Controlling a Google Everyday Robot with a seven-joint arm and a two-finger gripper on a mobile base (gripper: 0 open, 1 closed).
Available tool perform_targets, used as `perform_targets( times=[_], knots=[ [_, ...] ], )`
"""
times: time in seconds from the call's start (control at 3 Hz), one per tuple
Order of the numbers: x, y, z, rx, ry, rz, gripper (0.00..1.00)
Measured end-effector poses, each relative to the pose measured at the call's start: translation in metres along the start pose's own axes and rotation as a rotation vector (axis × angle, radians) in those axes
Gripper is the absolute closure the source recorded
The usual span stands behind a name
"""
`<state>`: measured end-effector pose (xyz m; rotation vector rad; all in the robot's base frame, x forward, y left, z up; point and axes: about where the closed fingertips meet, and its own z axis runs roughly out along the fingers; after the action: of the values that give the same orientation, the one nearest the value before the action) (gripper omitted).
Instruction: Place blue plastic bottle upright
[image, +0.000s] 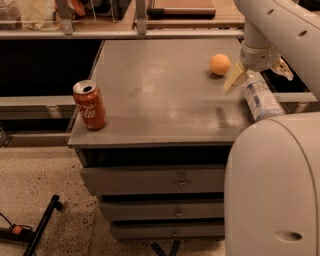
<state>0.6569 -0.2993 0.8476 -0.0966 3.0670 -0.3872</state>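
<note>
The blue plastic bottle (260, 101) lies on its side at the right edge of the grey cabinet top (160, 85); its pale blue-and-white label shows, and its near end is hidden behind my arm. My gripper (258, 75) hangs just above the bottle's far end. The jaws are open, with one pale fingertip (234, 80) left of the bottle and the other at the right. The gripper holds nothing.
A red Coca-Cola can (90, 105) stands upright at the front left corner. An orange ball (219, 64) lies just left of the gripper. My large white arm segment (272, 185) fills the lower right. Drawers sit below, shelving behind.
</note>
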Motion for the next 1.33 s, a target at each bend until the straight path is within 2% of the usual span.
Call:
perform_targets(
  times=[0.33,0.67,1.0,1.33],
  knots=[
    [-0.007,0.002,0.003,-0.002,-0.021,-0.002,0.00],
    [-0.009,0.003,0.008,-0.046,-0.014,-0.011,0.00],
    [-0.013,0.002,0.014,-0.071,0.008,0.023,0.00],
    [-0.017,0.002,0.015,-0.092,0.014,0.048,0.16]
  ],
)
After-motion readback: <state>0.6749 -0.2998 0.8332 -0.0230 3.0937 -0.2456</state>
